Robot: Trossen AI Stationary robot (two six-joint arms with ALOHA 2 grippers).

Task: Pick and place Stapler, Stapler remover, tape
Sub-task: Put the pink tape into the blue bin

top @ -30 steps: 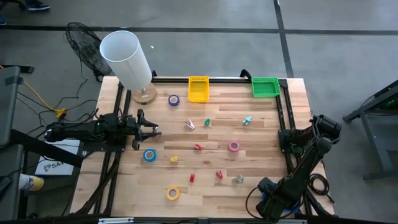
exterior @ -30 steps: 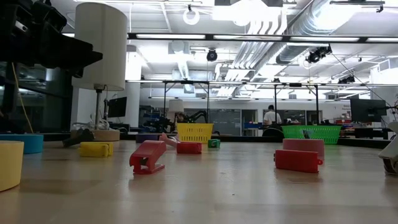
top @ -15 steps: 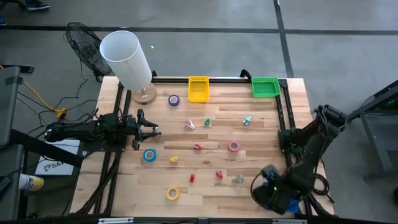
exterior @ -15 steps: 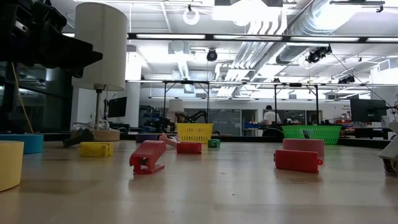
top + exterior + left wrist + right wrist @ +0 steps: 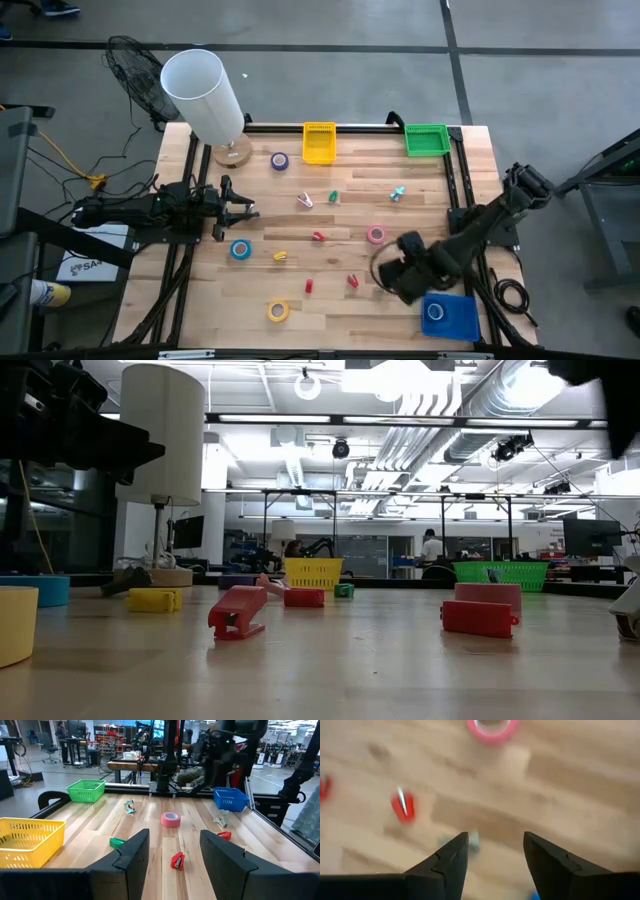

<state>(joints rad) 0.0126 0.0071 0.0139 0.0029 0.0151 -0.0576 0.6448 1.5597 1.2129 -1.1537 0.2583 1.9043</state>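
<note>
In the high view, tape rolls lie flat on the wooden table: purple (image 5: 279, 160), blue (image 5: 240, 249), pink (image 5: 376, 235) and yellow (image 5: 278, 311). Another blue roll (image 5: 434, 311) sits in the blue basket (image 5: 462, 322). Small red staplers (image 5: 318, 237) (image 5: 352, 281) and a teal remover (image 5: 397, 193) lie between them. My right gripper (image 5: 388, 272) hovers open over the table just near of the pink tape (image 5: 492, 727). A small grey remover (image 5: 472, 840) shows by its fingers. My left gripper (image 5: 245, 208) waits open at the left edge.
A yellow basket (image 5: 319, 142) and a green basket (image 5: 426, 139) stand at the far edge. A white-shaded lamp (image 5: 203, 95) stands at the far left corner. Small green (image 5: 333, 197), yellow (image 5: 280, 257) and red (image 5: 309, 286) pieces are scattered mid-table.
My right gripper has swung in from over the table near the table's near right corner, moving left and toward the far edge over the table, and has uncovered the blue basket. It now hangs near the pink tape.
</note>
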